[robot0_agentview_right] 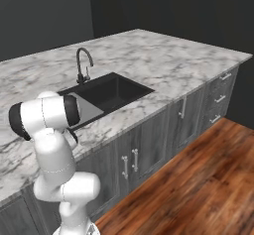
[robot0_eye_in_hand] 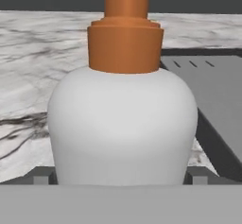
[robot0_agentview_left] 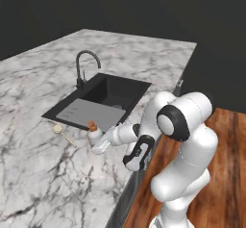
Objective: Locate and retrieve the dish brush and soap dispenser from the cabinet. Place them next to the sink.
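Note:
The soap dispenser, a white rounded bottle with an orange pump, stands upright on the marble counter just in front of the sink. My gripper is open around its base. In the hand view the soap dispenser sits between my gripper fingertips, which flank its sides. The dish brush lies flat on the counter, left of the bottle and close to the sink's grey draining section. The cabinet is under the counter.
A black gooseneck faucet rises behind the basin. White marble counter spreads wide to the left and far side. Grey base doors and drawers line the counter front above a wooden floor.

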Tool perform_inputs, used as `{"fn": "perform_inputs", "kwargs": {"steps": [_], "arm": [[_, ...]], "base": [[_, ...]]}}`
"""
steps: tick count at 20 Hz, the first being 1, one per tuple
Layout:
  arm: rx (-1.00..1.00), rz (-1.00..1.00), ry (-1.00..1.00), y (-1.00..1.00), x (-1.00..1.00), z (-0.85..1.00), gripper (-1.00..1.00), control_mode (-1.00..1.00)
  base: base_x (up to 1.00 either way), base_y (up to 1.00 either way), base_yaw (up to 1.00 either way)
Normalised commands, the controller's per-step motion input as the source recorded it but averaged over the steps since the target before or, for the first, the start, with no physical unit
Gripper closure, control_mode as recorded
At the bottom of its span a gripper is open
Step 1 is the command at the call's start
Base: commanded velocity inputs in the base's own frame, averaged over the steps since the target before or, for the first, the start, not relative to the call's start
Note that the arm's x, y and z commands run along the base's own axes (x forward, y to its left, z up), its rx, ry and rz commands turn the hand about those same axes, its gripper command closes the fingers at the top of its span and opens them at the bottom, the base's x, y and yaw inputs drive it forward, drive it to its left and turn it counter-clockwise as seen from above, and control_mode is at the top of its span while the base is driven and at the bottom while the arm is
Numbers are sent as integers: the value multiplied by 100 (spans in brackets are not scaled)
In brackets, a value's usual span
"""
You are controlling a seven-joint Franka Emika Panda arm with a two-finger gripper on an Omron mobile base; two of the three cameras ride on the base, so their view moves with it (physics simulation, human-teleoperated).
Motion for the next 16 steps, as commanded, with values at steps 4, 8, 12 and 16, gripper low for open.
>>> {"fn": "perform_inputs", "kwargs": {"steps": [4, 8, 12, 16], "arm": [[6, 8, -4, 0, 57, -36, -100, -100], [12, 11, -24, 0, 23, -28, -100, -100], [13, 13, -17, -1, 7, -42, -100, -100], [14, 13, -10, 0, 0, -58, -100, -100]], "base": [[0, 0, 0], [0, 0, 0], [0, 0, 0], [0, 0, 0]]}}
